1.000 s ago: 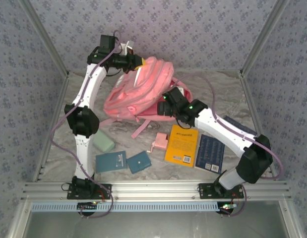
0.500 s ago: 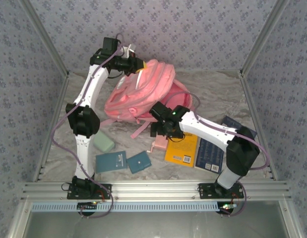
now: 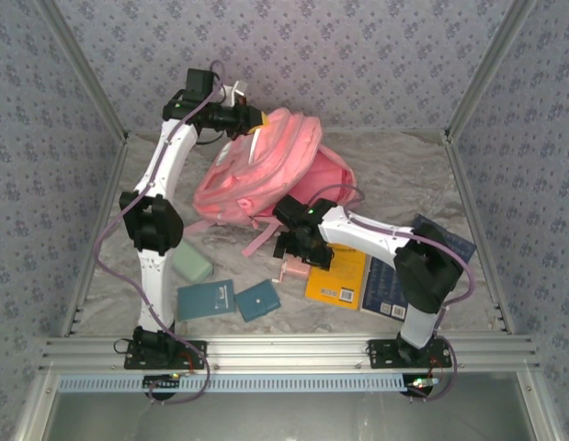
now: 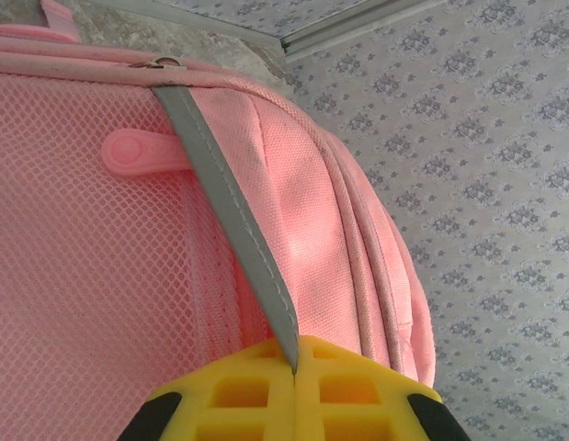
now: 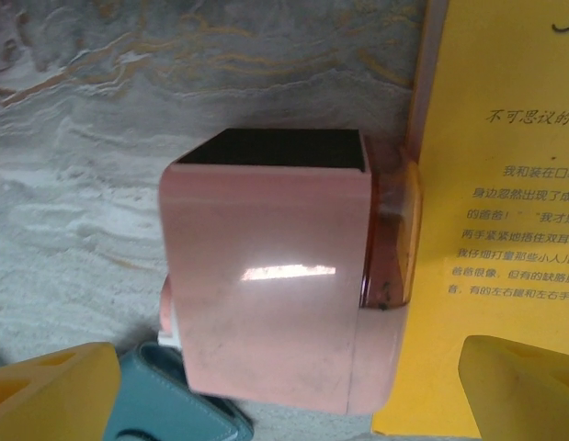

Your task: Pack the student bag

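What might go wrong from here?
The open right gripper straddles the pink box, but one finger sits over the teal case and the other over the yellow book; closing may snag them. The left gripper holds the student bag only by its thin grey strap, which may slip.

top external: high above and behind the near edge of the surface [image 3: 394, 165], facing down and forward, far enough to take it all in.
left wrist: pressed close against the student bag [image 4: 100, 230], facing along its mesh side toward the wall [image 4: 505, 184].
right wrist: close, facing straight down on a pink box [image 5: 275, 285] and a yellow book [image 5: 505, 184].
shared: top external also takes in all three.
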